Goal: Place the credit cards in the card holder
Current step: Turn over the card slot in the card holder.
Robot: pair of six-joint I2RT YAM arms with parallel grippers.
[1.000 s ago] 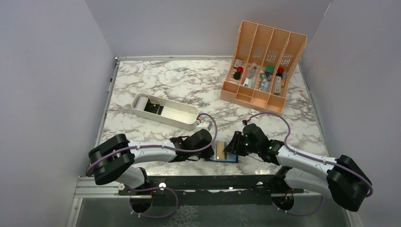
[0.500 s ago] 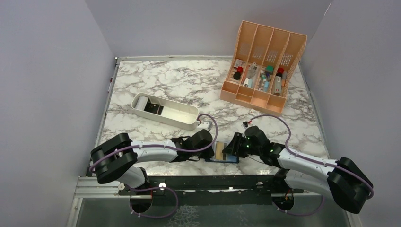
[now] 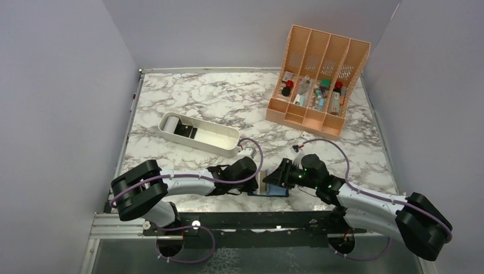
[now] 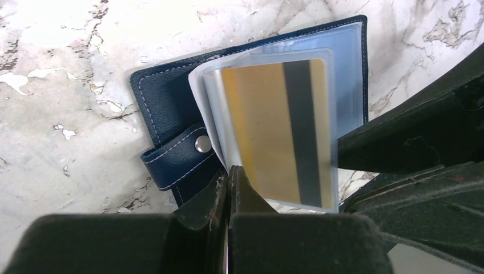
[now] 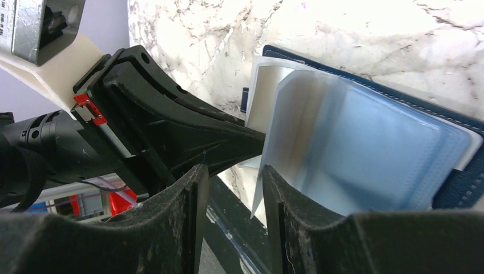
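The navy card holder (image 4: 162, 94) lies open on the marble near the table's front edge, also in the top view (image 3: 268, 192). Its clear sleeves (image 5: 365, 154) fan upward. A gold credit card (image 4: 259, 131) with a dark stripe sits inside one sleeve. My left gripper (image 4: 230, 169) is shut at the near edge of the sleeves, beside the snap tab (image 4: 177, 157), seemingly pinching a sleeve edge. My right gripper (image 5: 231, 188) is open on the holder's right side. Its right finger (image 5: 297, 211) rests against the loose edge of the lifted sleeves. Other cards are not visible.
A white oblong tray (image 3: 220, 137) with a dark item stands left of centre. An orange slotted organizer (image 3: 342, 54) with small items stands at the back right. Both arms crowd the front edge (image 3: 228, 216).
My right gripper has tilted and pushed in over the holder, lifting the sleeves and hiding part of the card in the top view. The left arm has barely moved.
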